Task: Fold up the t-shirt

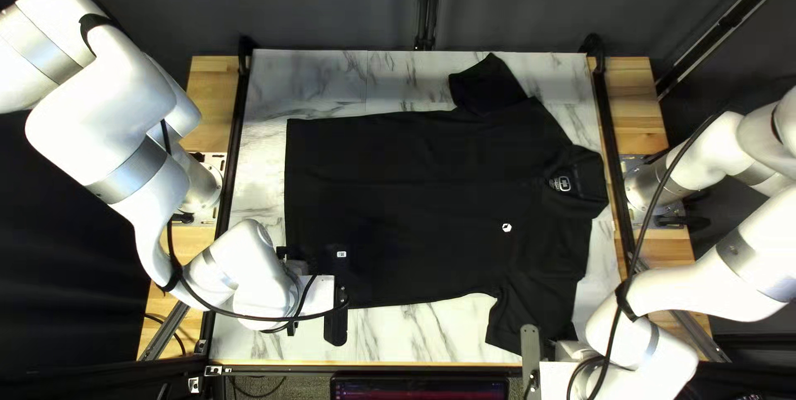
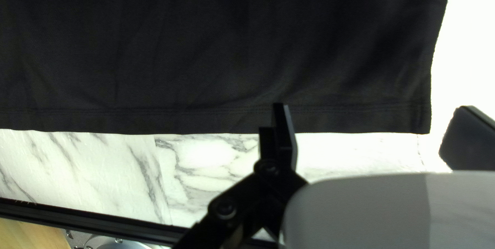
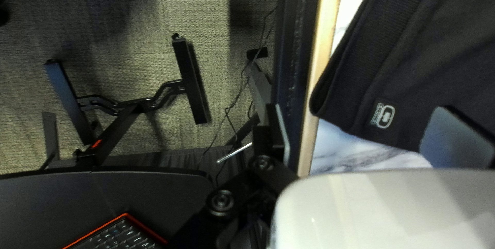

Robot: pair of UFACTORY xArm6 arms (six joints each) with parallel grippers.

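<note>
T-shirt [image 1: 431, 218] lies flat on a marbled table [image 1: 419, 329], its long axis running from hem [image 1: 293, 168] at 9 o'clock to collar [image 1: 590, 184] at 3 in the top left view. Left gripper [image 2: 372, 109], fingers spread, is nearer the hem's 8 o'clock corner, with most cloth toward 2; right gripper [image 3: 360, 108], also spread, is nearer the 5 o'clock sleeve [image 1: 531, 313]. A fold toward 12 looks likely. Count: one T-shirt, two sleeves, one collar, two grippers, one table.
</note>
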